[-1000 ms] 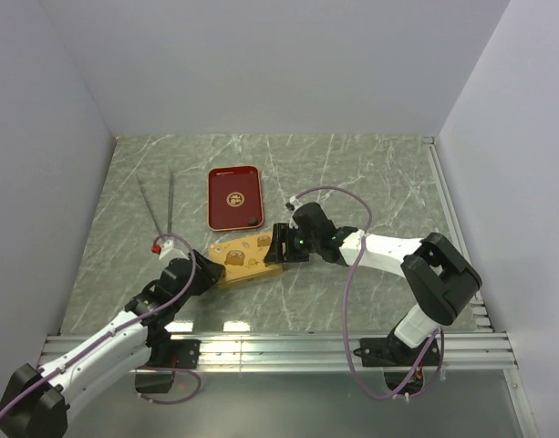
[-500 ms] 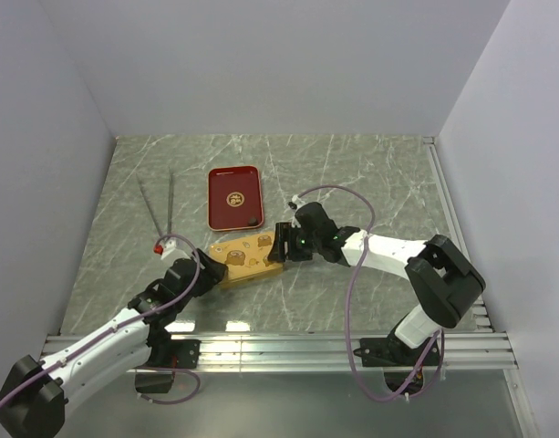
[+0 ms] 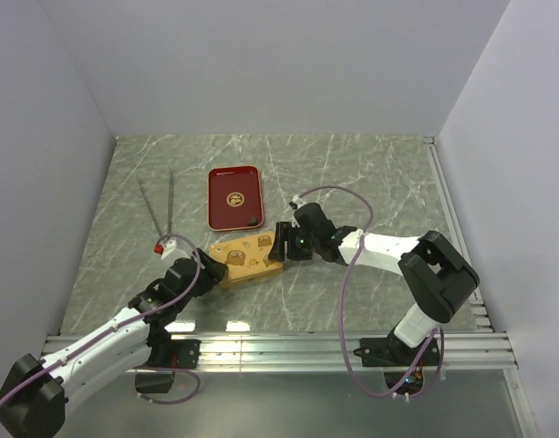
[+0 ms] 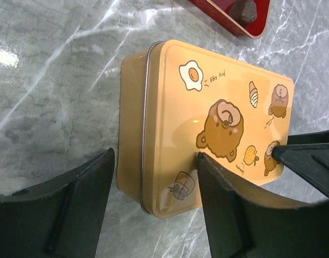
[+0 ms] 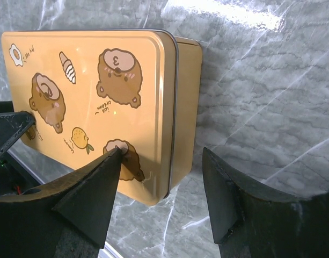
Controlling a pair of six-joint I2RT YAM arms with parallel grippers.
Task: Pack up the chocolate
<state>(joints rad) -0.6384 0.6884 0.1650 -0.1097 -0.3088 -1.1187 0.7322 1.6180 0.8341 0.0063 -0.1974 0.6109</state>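
The gold tin [image 3: 247,258] lies shut on the table, its lid printed with bears. My left gripper [image 3: 209,271] is open at the tin's left end. In the left wrist view [image 4: 153,156] one finger is over the lid [image 4: 218,118] and the other is off the tin's side with a gap. My right gripper [image 3: 281,245] is open at the tin's right end. In the right wrist view [image 5: 162,151] one finger tip touches the lid [image 5: 100,102] and the other stands clear of the side. One dark chocolate piece [image 3: 250,220] sits in the red tray [image 3: 222,182] and shows in the left wrist view [image 4: 243,9].
Two thin metal rods [image 3: 160,205] lie at the left, with a small red thing [image 3: 156,246] near them. A metal rail [image 3: 352,345] runs along the near edge. The right arm's purple cable [image 3: 347,274] loops over the table.
My right gripper has hardly moved at the tin's right end. The left arm and the tin have hardly moved.
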